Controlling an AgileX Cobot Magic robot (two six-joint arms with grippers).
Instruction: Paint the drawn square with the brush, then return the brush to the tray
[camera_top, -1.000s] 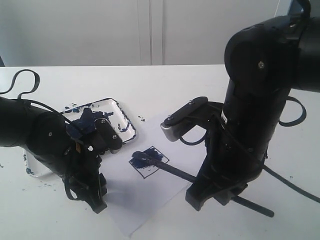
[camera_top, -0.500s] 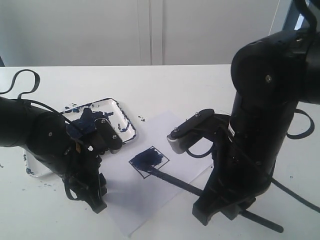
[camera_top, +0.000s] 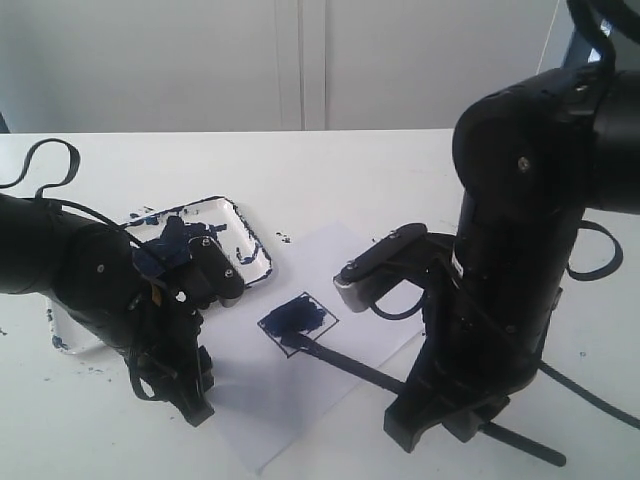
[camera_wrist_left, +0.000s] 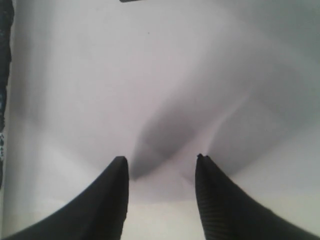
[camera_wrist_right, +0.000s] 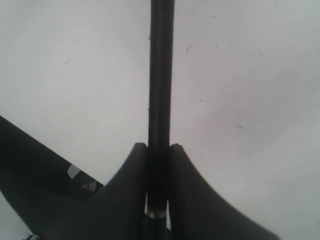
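The right arm has drawn back, its hand (camera_wrist_right: 159, 146) clamped on the brush (camera_top: 350, 365), dragging the tip from the middle of the drawn square (camera_top: 297, 320) to its lower, still white corner, so painting looks unfinished. The tray (camera_top: 240, 215) on the surface (camera_top: 380, 180) holds only paint smears, and the left hand (camera_wrist_left: 161, 159) is spread apart and empty.

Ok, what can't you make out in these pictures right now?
The tray: exterior view, the left arm covers most of it.
The brush: its tip blends into the paint on the drawn square, so contact is unclear. The right wrist view cuts the tip off.
Right end effector: hidden beneath the right arm in the exterior view.
Left end effector: wrist view too blurred to show contact with the paper.
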